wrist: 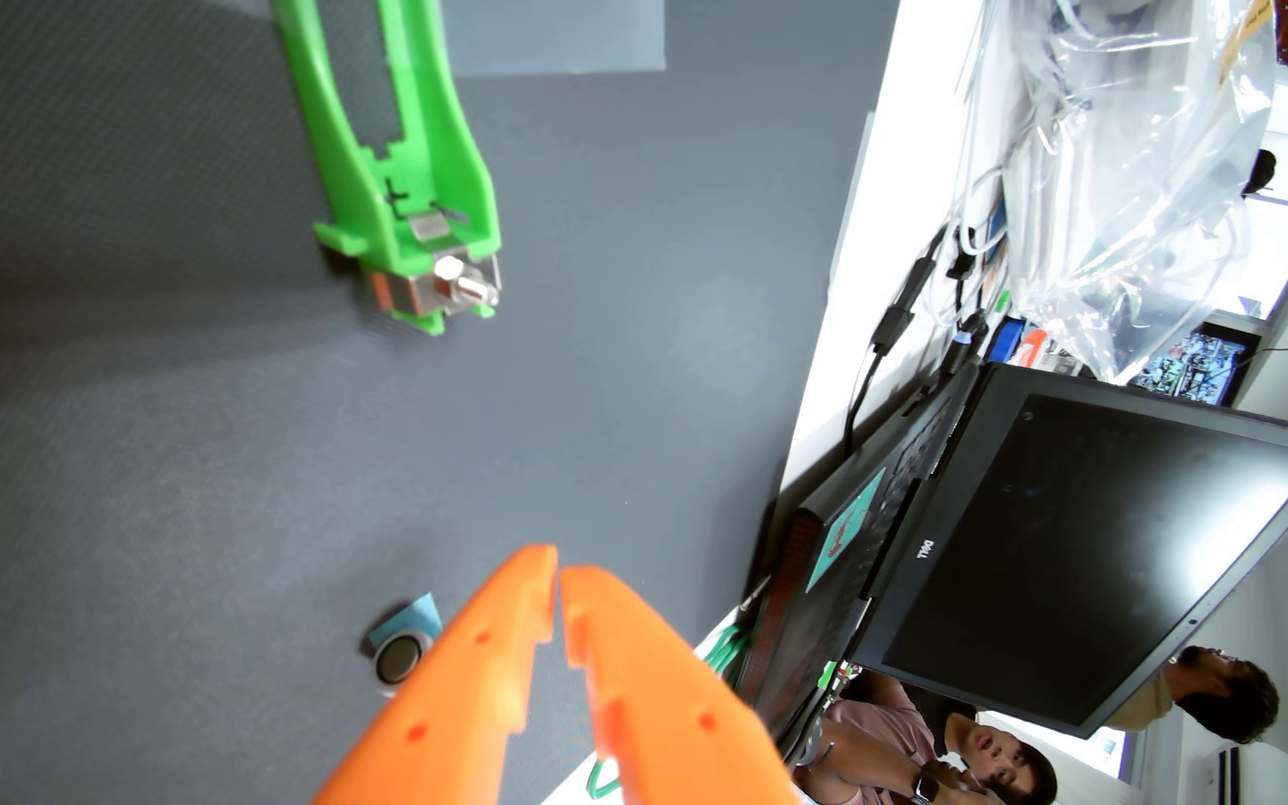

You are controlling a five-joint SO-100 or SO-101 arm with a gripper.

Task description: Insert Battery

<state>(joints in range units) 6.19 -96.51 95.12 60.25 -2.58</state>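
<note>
Fingers: the orange fingers [559,577] come in from the bottom of the wrist view. Their tips are almost touching, and they hold nothing.
Battery: a small round silver battery [399,660] lies flat on the dark desk [161,426], just left of the fingers, beside a little blue piece [415,617].
Green holder: a long green holder [393,178] with a metal end lies far up the desk, well apart from both.

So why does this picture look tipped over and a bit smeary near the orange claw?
The wrist view lies on its side: the laptop and people appear rotated. The claw sits close to the lens, so its base blurs; the green holder is sharper. Soft shadows fall across the grey mat; the background windows are overexposed.
</note>
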